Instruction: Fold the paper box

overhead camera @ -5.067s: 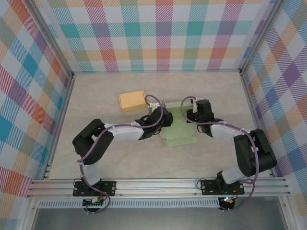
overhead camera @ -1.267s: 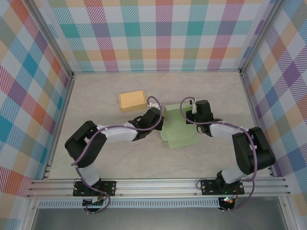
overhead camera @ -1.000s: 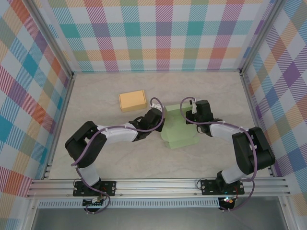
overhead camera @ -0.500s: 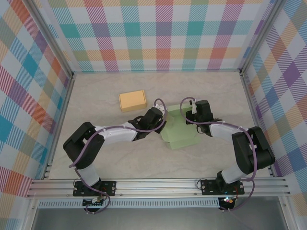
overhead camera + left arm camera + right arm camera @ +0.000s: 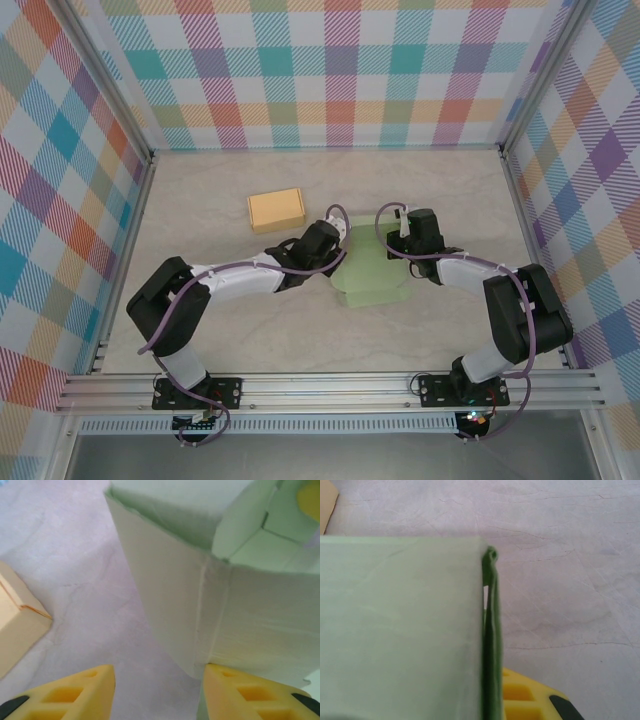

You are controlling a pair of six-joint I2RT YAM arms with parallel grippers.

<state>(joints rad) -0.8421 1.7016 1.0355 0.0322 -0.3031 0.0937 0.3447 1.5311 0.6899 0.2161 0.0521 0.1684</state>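
Logged green paper box [image 5: 372, 272] near mid-table, partly formed, standing on the marbled table [image 5: 200, 240] between the two grippers. Noted a small tan box [image 5: 276, 210], closed, up and to the left of it, apart from it. Noted plaid walls [image 5: 330, 70] on three sides.

Placed left gripper [image 5: 338, 250] at the box's left side in the top view. In the left wrist view, found both yellow fingers [image 5: 75, 687] spread apart, with bare table between them; read as open, gripping nothing. Found the box's pale outer wall rising just ahead, with its lower corner coming down just beside the right-hand finger; contact there impossible to tell. Saw inner flaps folded across the box's open top at upper right of that view. Saw the tan box's corner at the left edge, well clear of the fingers.

Placed right gripper [image 5: 400, 240] at the box's far right corner in the top view. In the right wrist view, found a flat green panel across the left half, ending in a doubled, darker green edge running down into the gripper. Found one yellow finger [image 5: 527, 700] pressed right against that edge on its right; other finger hidden behind the panel. Read as closed, pinching the box's wall edge.
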